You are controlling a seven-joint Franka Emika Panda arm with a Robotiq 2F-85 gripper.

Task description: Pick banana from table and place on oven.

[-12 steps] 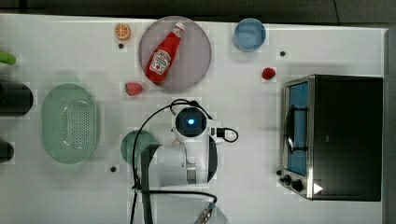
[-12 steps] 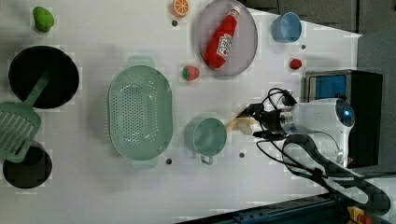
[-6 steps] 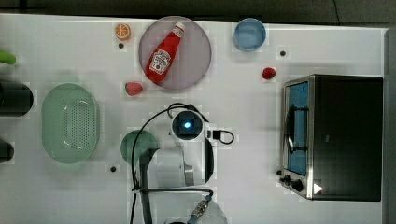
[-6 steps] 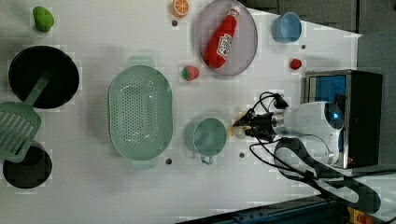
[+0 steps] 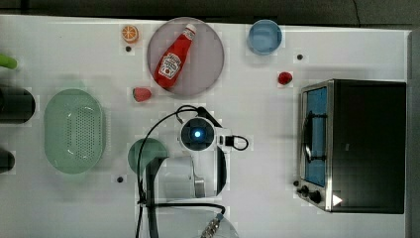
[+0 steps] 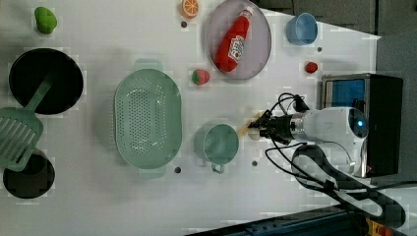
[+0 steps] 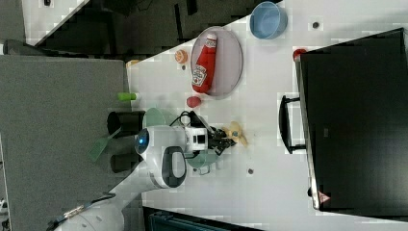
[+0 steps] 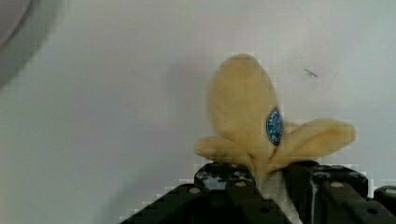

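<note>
Across the white table [image 5: 346, 44] from the oven [image 5: 369, 144], on the top view's left of its glass door, sits the arm's wrist, well apart from the black top. Down at the gripper [image 8: 268, 179], jaws look clamped on the banana [image 8: 247, 116] at its peel end, the fruit's long axis running straight out beyond the fingertips, beside the green cup [image 6: 219, 143]. Oven-ward travel comes next, I'd say.
</note>
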